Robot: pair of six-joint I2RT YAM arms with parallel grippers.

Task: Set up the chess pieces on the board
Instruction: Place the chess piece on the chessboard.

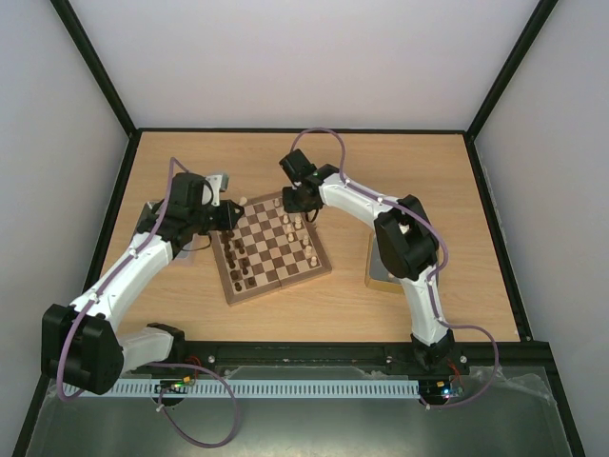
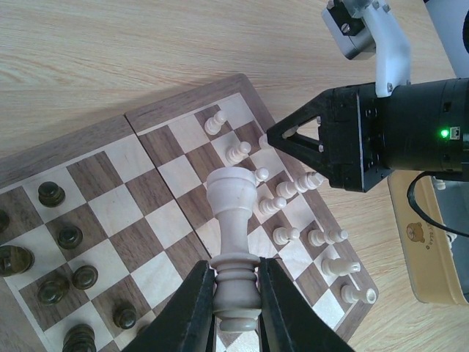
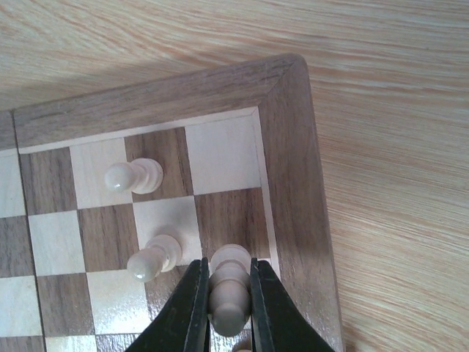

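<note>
- one board (image 1: 279, 284); cream pieces (image 2: 286, 235) on its right half, dark pieces (image 2: 69, 236) on its left.
- left gripper (image 2: 236, 268): nipped tight on one tall cream piece (image 2: 233, 213), by the board's far left corner.
- right gripper (image 3: 227, 264): pinching one cream pawn (image 3: 229, 290) near the board's far right corner.
- two more cream pawns (image 3: 135, 176) on board squares just beside it.
- one tin (image 2: 432, 249) off the board's right edge.

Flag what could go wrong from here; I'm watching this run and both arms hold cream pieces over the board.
The left jaws pinch the tall cream piece only at its head end, so it may tip when set down. The right jaws hold a small cream piece tight beside a neighbouring pawn; opening could knock it over. The right arm works close by over the board, so the two arms might collide.
</note>
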